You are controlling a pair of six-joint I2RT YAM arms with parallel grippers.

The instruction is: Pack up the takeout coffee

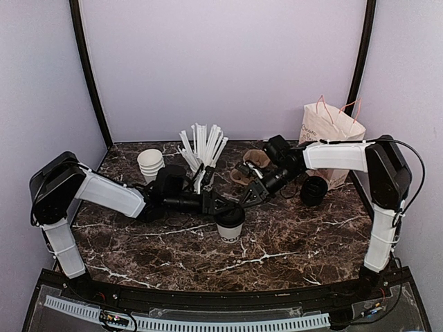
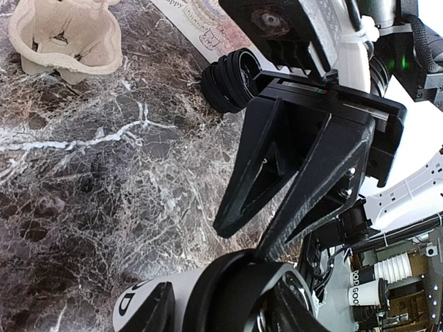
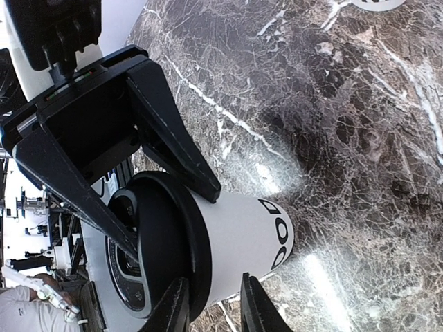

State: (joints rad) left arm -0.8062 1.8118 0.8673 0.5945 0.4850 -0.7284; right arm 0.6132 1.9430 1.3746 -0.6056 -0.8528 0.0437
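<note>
Coffee cup [image 1: 230,229] stands upright near the middle of the marble surface [image 1: 291,238], probably so both arms can reach it. The left fingers [image 3: 176,149] straddle its black lid [image 3: 166,242] at the rim, likely to lift it; whether they clamp yet I cannot tell. The right fingers [image 2: 308,183] hover narrowly parted just above the lid's edge, gripping nothing. A paper bag [image 1: 331,128], seemingly the destination, waits well apart at the right.

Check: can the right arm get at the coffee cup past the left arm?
Probably yes: the right hand hovers just by the cup's lid, and the left hand sits over the lid from the other side, not blocking.
</note>
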